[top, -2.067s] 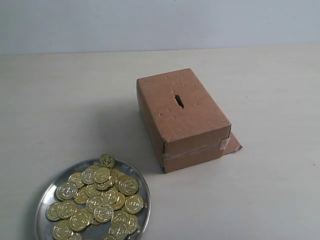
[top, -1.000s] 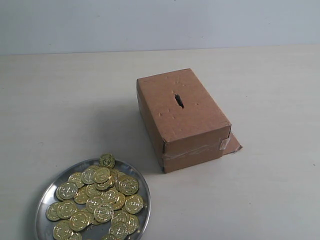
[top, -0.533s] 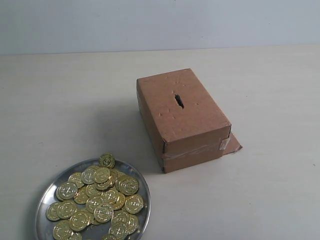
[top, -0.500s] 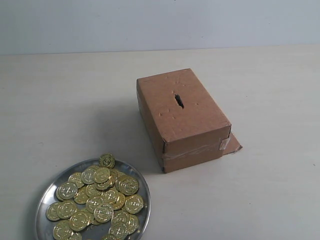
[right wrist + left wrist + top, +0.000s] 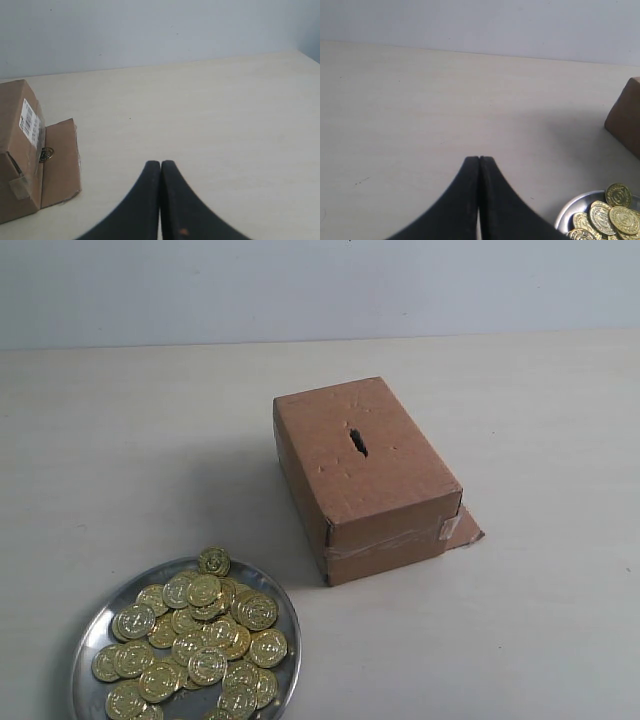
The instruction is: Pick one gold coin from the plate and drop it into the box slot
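Left fingers (image 5: pixel 462 205) pressed together; coins (image 5: pixel 601 218) on plate (image 5: pixel 564 214) nearby, untouched.

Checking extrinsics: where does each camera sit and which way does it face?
Exterior: raised off the arms, looking down obliquely at the table, the box, its slot and the plate of coins; no robot part shows.
Left wrist: low over the table, facing the wall; shut left gripper in front, plate rim and box corner visible.
Right wrist: low, facing the wall; shut right gripper in front, box end and flap visible.
Shared: all see the box; exterior and left wrist see the plate.
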